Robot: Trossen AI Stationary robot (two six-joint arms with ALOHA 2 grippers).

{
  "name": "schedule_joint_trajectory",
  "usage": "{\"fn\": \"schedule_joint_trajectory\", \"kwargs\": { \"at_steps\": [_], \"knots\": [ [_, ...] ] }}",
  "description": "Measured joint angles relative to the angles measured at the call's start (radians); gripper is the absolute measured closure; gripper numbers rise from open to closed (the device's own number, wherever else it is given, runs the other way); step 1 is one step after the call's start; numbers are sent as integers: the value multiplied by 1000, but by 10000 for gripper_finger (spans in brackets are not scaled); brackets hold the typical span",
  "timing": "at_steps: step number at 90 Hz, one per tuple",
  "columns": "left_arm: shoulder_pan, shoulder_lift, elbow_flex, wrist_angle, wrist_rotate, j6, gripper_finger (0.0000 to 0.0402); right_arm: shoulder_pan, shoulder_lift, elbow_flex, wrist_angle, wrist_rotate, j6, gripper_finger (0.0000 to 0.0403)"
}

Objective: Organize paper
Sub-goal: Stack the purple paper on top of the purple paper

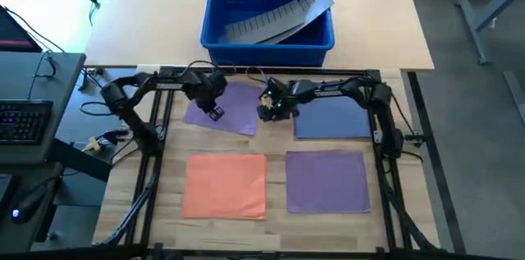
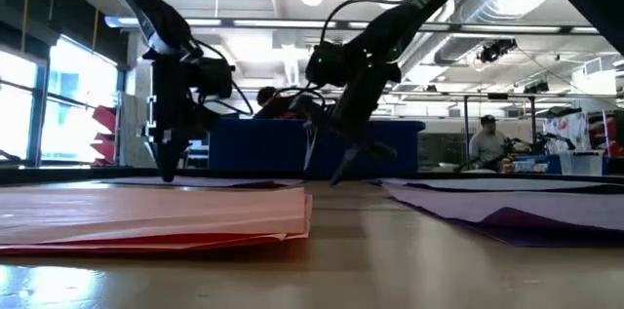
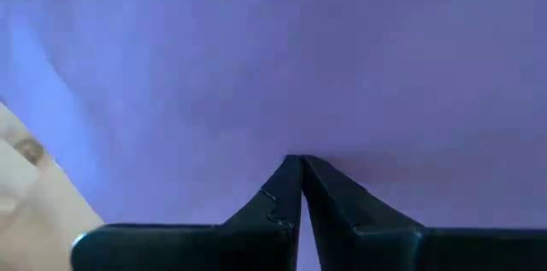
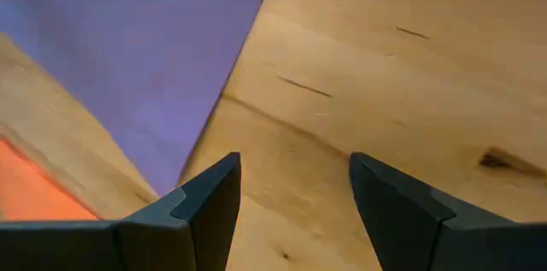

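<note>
Counter [image 1: 275, 227]: pale wood, carrying the paper sheets.
Bin [image 1: 215, 15]: blue plastic, far centre, holding a grey ridged strip [image 1: 275, 20].
Paper, four loose sheets: orange [image 1: 225, 184] near left; purple [image 1: 328, 181] near right; blue [image 1: 336, 119] far right; a second purple sheet [image 1: 234, 112] far left, skewed. Likely light, limp and slippery; best pinched at an edge or corner.
Left gripper [image 1: 215, 113]: fingers together, tips down on the skewed purple sheet.
Right gripper [image 1: 267, 113]: fingers apart, over bare wood between the far sheets.

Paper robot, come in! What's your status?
Left gripper shut, tips on purple sheet. Right gripper open over bare table. Nothing in the way.
</note>
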Motion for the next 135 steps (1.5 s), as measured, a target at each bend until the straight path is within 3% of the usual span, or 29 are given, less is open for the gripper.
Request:
{"fn": "schedule_joint_trajectory", "kwargs": {
  "at_steps": [41, 63, 74, 87, 96, 110, 126, 135],
  "knots": [
    [-162, -5, -4, 88, 26, -25, 401, 24, 7, -18, 198, 2, 127, 198],
    [-166, -4, -5, 95, 26, -36, 401, 25, -2, -18, 239, -39, 113, 198],
    [-166, -3, -5, 91, 26, -36, 401, 25, -71, -18, 260, -67, 104, 198],
    [-166, -3, -5, 90, 25, -36, 401, 43, -148, -13, 215, 26, 25, 198],
    [-166, -3, -5, 91, 25, -36, 401, 43, -108, -31, 167, 42, 22, 198],
    [-166, -3, -5, 91, 24, -45, 401, 42, -44, -82, 301, 1, 97, 198],
    [-166, -3, -5, 91, 24, -53, 401, 46, -33, -109, 460, -6, 58, 199],
    [-166, -3, -5, 92, 24, -53, 401, 49, -34, -106, 451, 24, 67, 199]
  ]
}}
